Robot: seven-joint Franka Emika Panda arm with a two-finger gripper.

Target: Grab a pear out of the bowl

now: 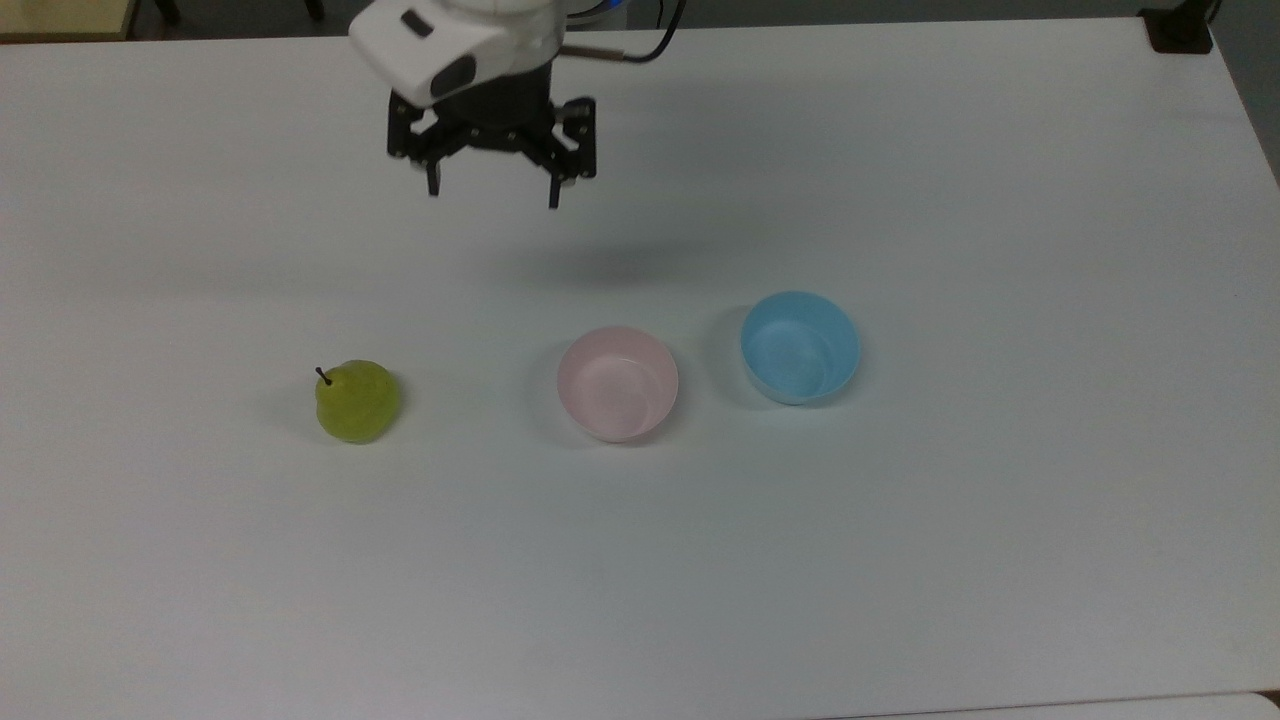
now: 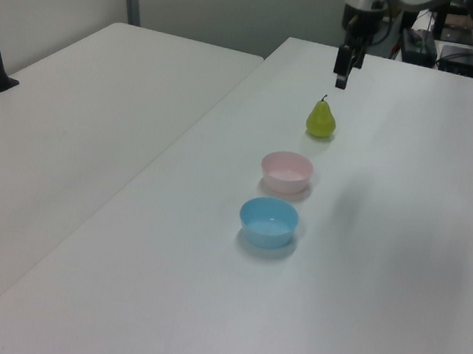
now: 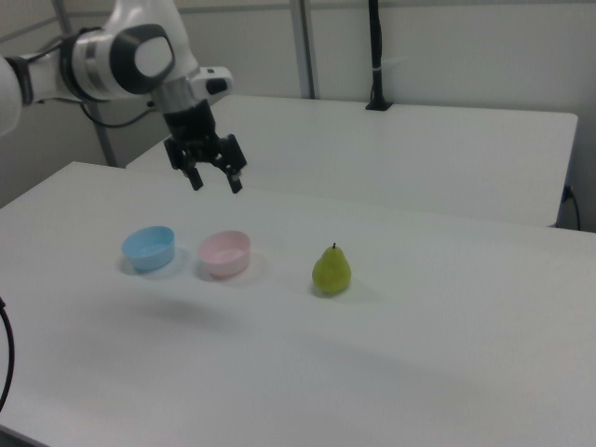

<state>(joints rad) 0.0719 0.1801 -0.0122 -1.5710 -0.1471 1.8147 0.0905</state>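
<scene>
Our pincer hangs spread and empty high above the tabletop. The pear stands upright on the tabletop, well to the top view's left of the pink bowl, not in it, so the removal looks done. We read no writing anywhere.

Claw raised, pointing down, fingers spread apart

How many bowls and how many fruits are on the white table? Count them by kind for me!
Bowls: 2, a small round pale pink bowl and a small round light blue bowl
Fruit: 1, a small yellow-green pear standing upright
Total: 3
</scene>
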